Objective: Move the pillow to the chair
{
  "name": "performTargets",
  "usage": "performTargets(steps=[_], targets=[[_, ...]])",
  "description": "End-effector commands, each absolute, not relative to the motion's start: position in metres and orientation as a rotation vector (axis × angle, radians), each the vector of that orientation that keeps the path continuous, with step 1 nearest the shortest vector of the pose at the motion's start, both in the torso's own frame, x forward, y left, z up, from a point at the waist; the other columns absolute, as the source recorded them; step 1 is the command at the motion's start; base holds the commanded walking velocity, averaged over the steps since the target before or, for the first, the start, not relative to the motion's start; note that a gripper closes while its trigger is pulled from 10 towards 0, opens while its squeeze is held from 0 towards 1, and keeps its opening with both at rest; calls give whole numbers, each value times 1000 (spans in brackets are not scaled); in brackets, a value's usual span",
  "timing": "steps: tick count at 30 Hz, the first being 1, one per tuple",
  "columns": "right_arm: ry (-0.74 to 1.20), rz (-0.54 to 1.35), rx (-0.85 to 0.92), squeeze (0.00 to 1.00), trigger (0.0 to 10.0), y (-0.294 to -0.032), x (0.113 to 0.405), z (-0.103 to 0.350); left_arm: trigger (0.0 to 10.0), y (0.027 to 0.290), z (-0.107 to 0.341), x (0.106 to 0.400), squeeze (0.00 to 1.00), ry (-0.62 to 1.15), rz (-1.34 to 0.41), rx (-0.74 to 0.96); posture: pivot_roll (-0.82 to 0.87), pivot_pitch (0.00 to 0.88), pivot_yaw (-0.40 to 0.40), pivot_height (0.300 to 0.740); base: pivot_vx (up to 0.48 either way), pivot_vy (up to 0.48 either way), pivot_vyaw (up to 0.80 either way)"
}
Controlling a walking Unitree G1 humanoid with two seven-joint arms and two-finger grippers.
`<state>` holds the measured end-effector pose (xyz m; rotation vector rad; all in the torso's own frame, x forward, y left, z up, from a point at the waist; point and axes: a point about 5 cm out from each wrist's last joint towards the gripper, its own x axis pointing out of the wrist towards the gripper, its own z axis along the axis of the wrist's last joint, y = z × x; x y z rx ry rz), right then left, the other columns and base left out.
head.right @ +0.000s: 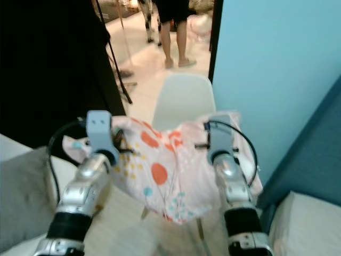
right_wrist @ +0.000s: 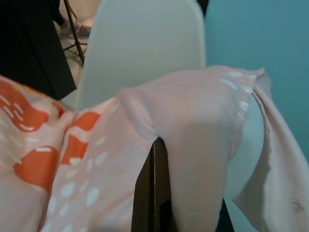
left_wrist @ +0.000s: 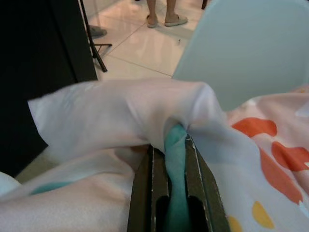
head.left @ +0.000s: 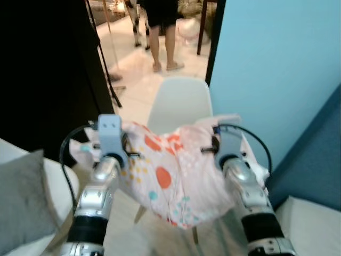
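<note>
The pillow (head.left: pixel 170 176) hangs between the two grippers, held up in the air just in front of the white chair (head.left: pixel 180 101) and partly covering its seat; its long axis runs side to side, from one arm to the other, and the chair lies straight ahead and below, so the coming move looks like a short push forward and a lowering onto the seat; neither arm is clearly nearer, since the chair sits about midway between them.

The left gripper (left_wrist: pixel 176 145) is clenched on a bunched teal-and-white corner of the cloth, its two black fingers (left_wrist: pixel 145 188) pressed close on either side of the fold; the right gripper (right_wrist: pixel 161 145) pinches the opposite pale pink corner, with the cloth draped over its fingers and the chair back just behind.

The pillow looks soft and limp, more like a loosely filled case; it sags in the middle into a low point; the cover is white to pale pink with large orange dots, smaller yellow dots and teal marks.

A grey cushion (head.left: pixel 21 202) lies to the robot's left; a blue wall (head.left: pixel 277 69) stands on the right; a person's legs (head.left: pixel 162 45) show on the tiled floor beyond the chair.
</note>
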<state>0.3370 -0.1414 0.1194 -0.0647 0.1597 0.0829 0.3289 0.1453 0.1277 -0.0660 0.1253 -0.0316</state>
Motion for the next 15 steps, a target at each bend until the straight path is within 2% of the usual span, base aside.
performTargets(steps=[1,6,15], targets=[[113,124,-45,0,10000,-131,338,127,10000,144,139,331,0,72,-48,-62,49,66,32,740,375,0,-800],[117,119,-49,0,10000,-132,338,127,10000,143,139,331,0,73,-49,-62,49,65,33,740,372,0,-755],[113,131,-68,0,10000,-130,338,126,10000,143,140,331,0,71,-48,-61,51,64,33,740,369,0,0]])
